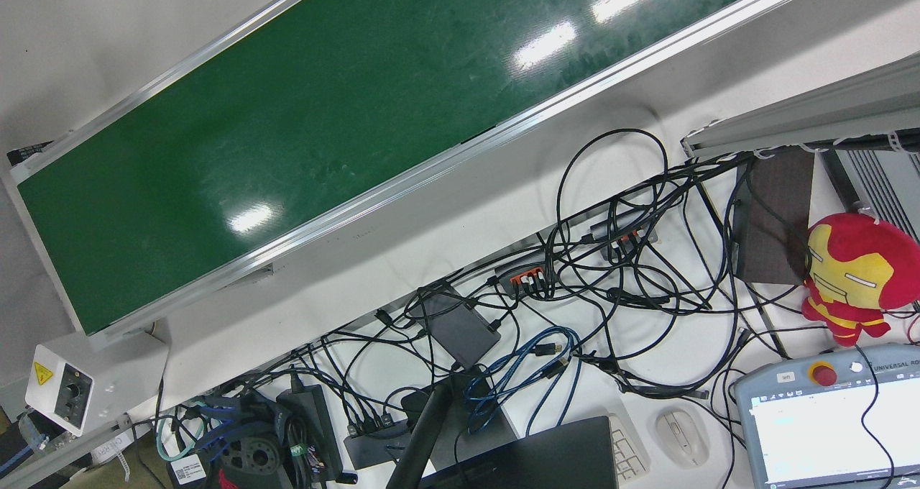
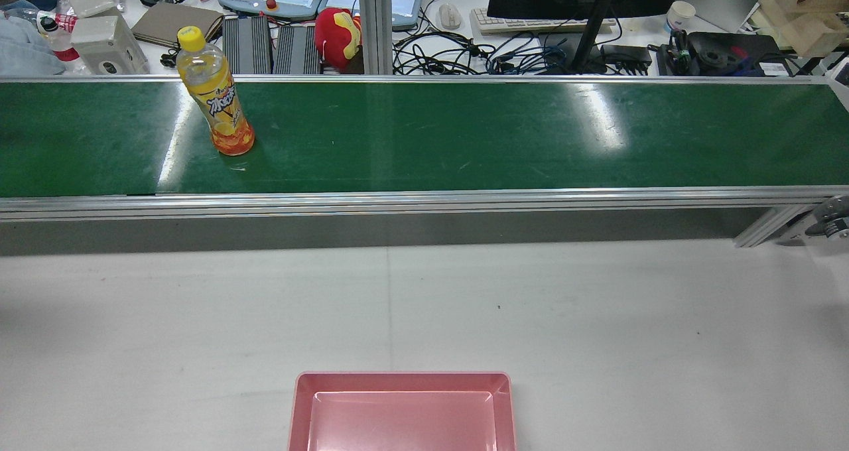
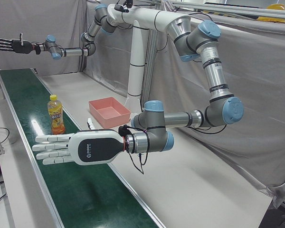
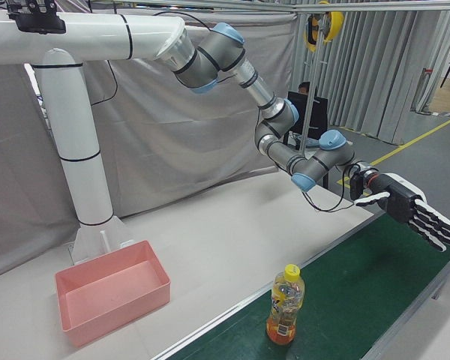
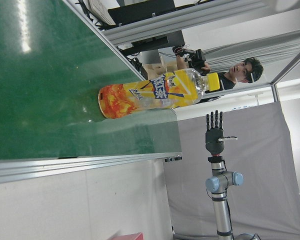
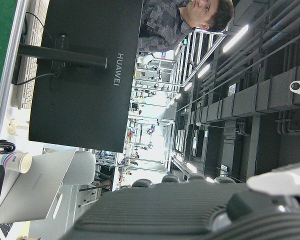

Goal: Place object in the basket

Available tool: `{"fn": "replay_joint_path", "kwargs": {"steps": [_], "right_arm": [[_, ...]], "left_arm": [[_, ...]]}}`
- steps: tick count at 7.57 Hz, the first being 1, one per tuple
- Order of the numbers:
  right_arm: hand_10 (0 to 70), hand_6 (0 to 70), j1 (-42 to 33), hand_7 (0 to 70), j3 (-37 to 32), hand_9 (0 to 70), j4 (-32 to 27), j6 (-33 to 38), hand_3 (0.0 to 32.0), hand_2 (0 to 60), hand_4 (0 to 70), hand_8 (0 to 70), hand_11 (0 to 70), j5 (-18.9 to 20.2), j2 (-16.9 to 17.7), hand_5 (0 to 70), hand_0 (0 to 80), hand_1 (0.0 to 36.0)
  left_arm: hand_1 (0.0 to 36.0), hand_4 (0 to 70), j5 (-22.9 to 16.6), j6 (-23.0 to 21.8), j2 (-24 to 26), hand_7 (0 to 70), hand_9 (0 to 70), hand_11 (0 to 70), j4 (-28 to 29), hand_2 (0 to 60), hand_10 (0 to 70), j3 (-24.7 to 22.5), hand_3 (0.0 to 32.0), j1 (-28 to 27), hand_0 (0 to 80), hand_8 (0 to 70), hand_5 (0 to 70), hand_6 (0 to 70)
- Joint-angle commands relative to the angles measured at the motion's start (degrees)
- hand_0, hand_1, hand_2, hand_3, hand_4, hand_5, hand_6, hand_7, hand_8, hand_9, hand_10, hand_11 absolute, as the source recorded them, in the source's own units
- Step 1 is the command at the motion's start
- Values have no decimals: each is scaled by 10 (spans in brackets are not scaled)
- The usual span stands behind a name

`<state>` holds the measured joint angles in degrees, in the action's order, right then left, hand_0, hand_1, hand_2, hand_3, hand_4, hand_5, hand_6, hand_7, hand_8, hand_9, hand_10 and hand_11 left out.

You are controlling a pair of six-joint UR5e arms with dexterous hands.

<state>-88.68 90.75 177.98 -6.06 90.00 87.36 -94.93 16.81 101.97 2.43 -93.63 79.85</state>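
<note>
Both hands of mine are open and hold nothing. In the left-front view my left hand lies flat above the green conveyor belt, fingers stretched straight and a little apart, the white back turned up. The right-front view shows the same left hand hanging over the belt, also with straight fingers. My right hand is far away at the other end of the belt, high in the air, fingers spread wide. The left hand view sees it too, small and in the distance.

The orange drink bottle with the yellow cap stands upright on the belt, between my two hands and nearer to the left one, but not touching it. In the rear view the bottle is on the left part of the belt, about midway across it. The left hand view shows the bottle on its side only because this picture is turned.

The pink basket sits on the white table, well apart from the bottle, on my side of the belt. In the right-front view the basket is near the white pedestal.
</note>
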Motion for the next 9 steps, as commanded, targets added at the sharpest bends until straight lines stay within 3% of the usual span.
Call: {"fn": "replay_joint_path", "kwargs": {"steps": [1, 3, 4, 5, 6, 7, 8, 9], "right_arm": [[0, 0, 0, 0, 1, 0, 0, 0, 0, 0, 0, 0, 0, 0, 0, 0, 0, 0], [0, 0, 0, 0, 1, 0, 0, 0, 0, 0, 0, 0, 0, 0, 0, 0, 0, 0], [0, 0, 0, 0, 1, 0, 0, 0, 0, 0, 0, 0, 0, 1, 0, 0, 0, 0], [0, 0, 0, 0, 1, 0, 0, 0, 0, 0, 0, 0, 0, 0, 0, 0, 0, 0], [0, 0, 0, 0, 1, 0, 0, 0, 0, 0, 0, 0, 0, 1, 0, 0, 0, 0], [0, 0, 0, 0, 1, 0, 0, 0, 0, 0, 0, 0, 0, 1, 0, 0, 0, 0], [0, 0, 0, 0, 2, 0, 0, 0, 0, 0, 0, 0, 0, 1, 0, 0, 0, 0], [0, 0, 0, 0, 2, 0, 0, 0, 0, 0, 0, 0, 0, 1, 0, 0, 0, 0]], "left_arm": [[130, 20, -5, 2, -3, 0, 0, 48, -6, 0, 16, -3, 18, -8, 596, 0, 34, 0], [55, 13, -6, 2, -8, 0, 0, 38, -8, 0, 12, -5, 16, -9, 578, 0, 51, 0], [77, 0, -5, 2, -4, 1, 0, 41, -11, 0, 13, -9, 30, -23, 584, 0, 45, 0], [121, 0, -5, 1, -3, 5, 0, 42, -15, 0, 10, -23, 30, -29, 636, 0, 61, 0], [147, 31, -5, -1, -3, 12, 0, 53, -31, 0, 16, -46, 10, -55, 724, 0, 90, 0], [148, 22, -1, 1, -2, 0, 0, 47, -44, 0, 12, -78, 18, -83, 755, 0, 61, 0], [157, 30, 28, -2, 2, 0, 0, 52, -52, 0, 14, -88, 16, -115, 793, 0, 55, 0], [175, 58, 84, -8, 2, 0, 0, 61, -54, 0, 19, -89, 4, -160, 800, 0, 76, 0]]}}
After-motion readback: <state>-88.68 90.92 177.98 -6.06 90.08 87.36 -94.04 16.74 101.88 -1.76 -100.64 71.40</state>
